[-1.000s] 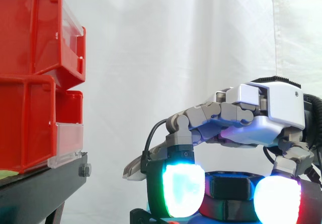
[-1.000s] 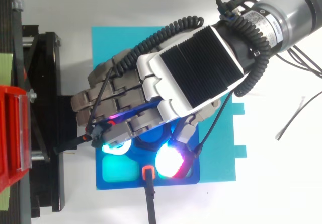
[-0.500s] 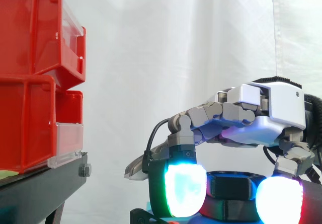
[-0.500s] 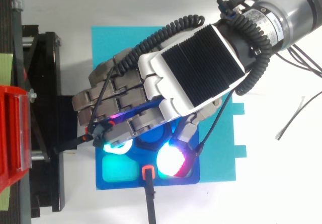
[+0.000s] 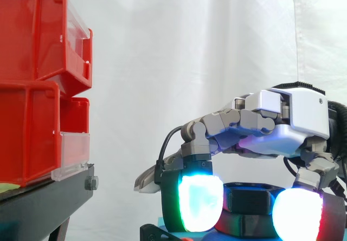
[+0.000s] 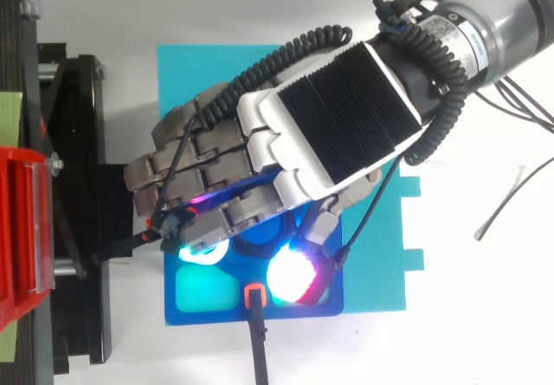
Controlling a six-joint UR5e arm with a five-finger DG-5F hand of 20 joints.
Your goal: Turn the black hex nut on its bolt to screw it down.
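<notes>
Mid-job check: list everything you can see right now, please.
black hex nuts: two, black, low in the side view, between the glowing pads
blue base: one, blue, on the cyan mat
cyan mat: one, cyan, under the base
red bins: two, red, stacked on the black stand, left
black stand: one, black, left of the mat
white curtain: one, white, behind everything
hand: one, white and grey, fingers curled round the nuts
arm: one, grey, top view's upper right

Hand point(image 5: 290, 116) palm-down, back level; arm point(image 6: 511, 4) runs straight on behind its wrist; fingers point(image 5: 230, 123) arch forward from the palm and curl down round the black hex nuts point(image 5: 248, 200) under the palm; cyan-green pad point(image 5: 199, 203) and white-red pad point(image 5: 297, 215) flank it.
</notes>
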